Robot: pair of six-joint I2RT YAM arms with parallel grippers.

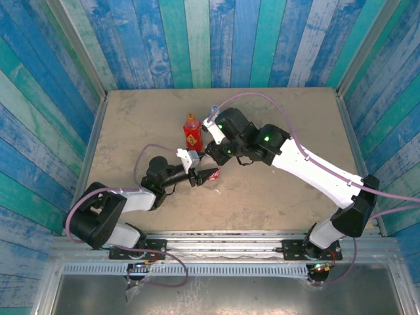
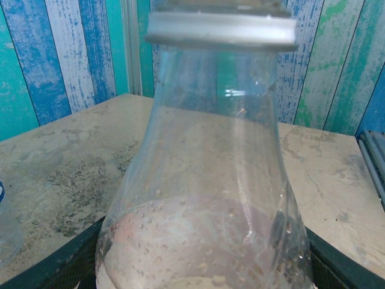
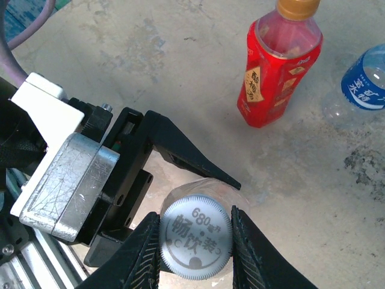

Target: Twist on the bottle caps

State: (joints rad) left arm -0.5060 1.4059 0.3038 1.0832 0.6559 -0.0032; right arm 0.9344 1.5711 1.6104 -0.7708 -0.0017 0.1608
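clear bottle [image 2: 198, 180]: upright, neck up | left gripper [image 1: 205, 175]: clamping its body | right gripper [image 3: 195, 248]: pinching white cap [image 3: 195, 241] on top

A beige, stained table [image 1: 275, 203] is spread beneath the left gripper [image 1: 205, 175] and the right gripper [image 3: 197, 215]. Dark blotches [image 2: 84, 186] are seen on it ahead and to the left of the left gripper. Walls [image 1: 197, 39] of blue, teal and white planks are set beyond both grippers and to either side. A pale corner post [image 2: 129, 48] is seen far ahead of the left gripper. A metal rail [image 1: 216, 239] is laid behind the grippers, at the near edge.
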